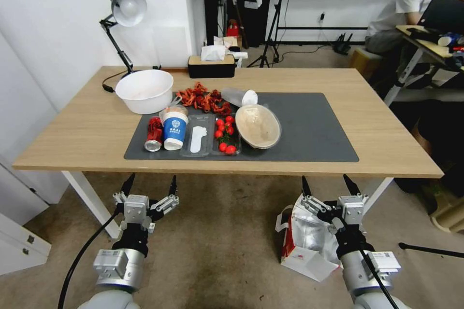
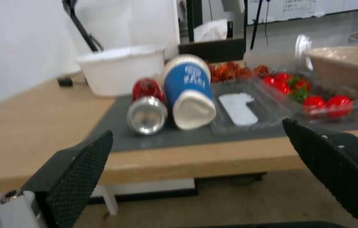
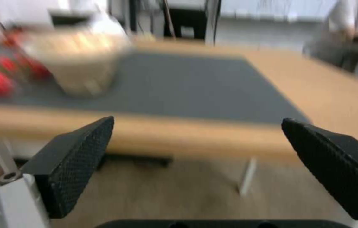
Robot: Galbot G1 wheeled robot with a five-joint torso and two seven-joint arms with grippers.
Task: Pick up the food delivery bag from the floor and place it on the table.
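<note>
The food delivery bag (image 1: 307,244), red and white with crinkled foil showing at its open top, stands on the floor (image 1: 217,246) by the table's right front leg. My right gripper (image 1: 326,185) hovers open just above and beyond the bag, near the table's front edge, holding nothing. My left gripper (image 1: 150,185) hangs open over bare floor at the left, also below the table edge. The light-wood table (image 1: 77,130) carries a dark grey mat (image 1: 309,130). In both wrist views the black fingertips (image 2: 82,171) (image 3: 77,161) stand wide apart, facing the table edge.
On the mat lie a red can (image 1: 154,133), a blue paper cup (image 1: 174,130), a clear tray of tomatoes (image 1: 225,134), a beige bowl (image 1: 257,126) and red scraps. A white bowl (image 1: 144,91), desk lamp and tissue box stand farther back. The mat's right third is bare.
</note>
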